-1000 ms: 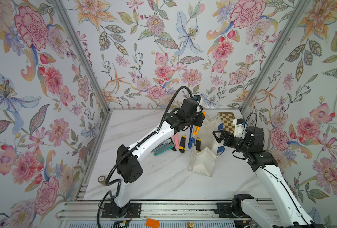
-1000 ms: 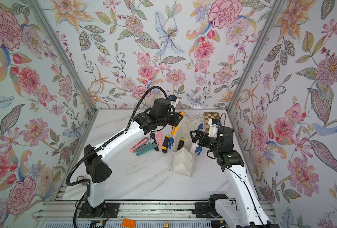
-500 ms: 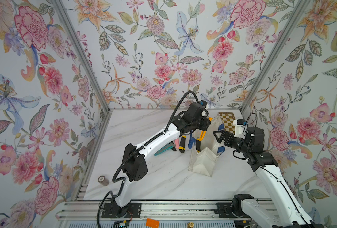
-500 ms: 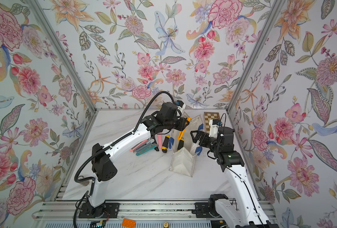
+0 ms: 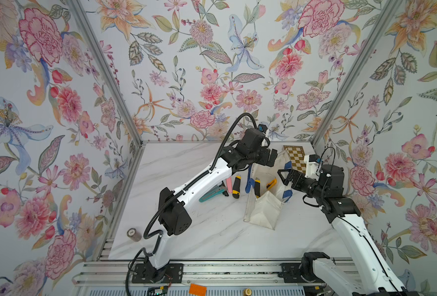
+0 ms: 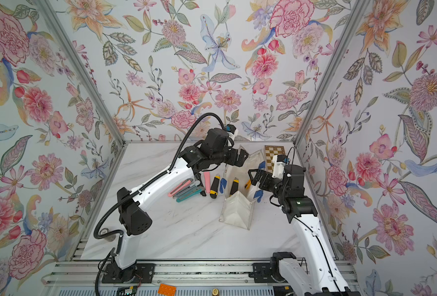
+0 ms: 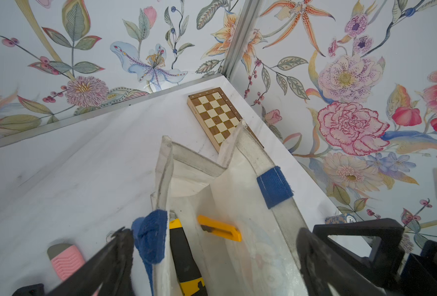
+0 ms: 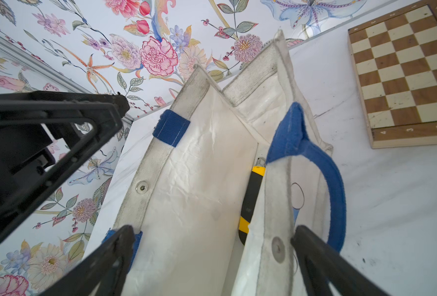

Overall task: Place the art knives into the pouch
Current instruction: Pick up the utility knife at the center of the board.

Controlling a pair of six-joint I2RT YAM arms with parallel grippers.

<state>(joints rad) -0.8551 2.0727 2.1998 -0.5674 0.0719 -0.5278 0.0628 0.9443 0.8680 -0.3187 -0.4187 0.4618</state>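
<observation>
The left end effector [image 5: 271, 158] hangs spread and empty over the open mouth of the pouch [image 5: 263, 211], with its arm stretched across the bench [image 5: 181, 164]. The yellow knife [image 7: 220, 228] is inside the pouch. The right end effector [image 5: 284, 177], also spread and gripping nothing, sits at the pouch's rim near the chessboard [image 5: 296, 159].
</observation>
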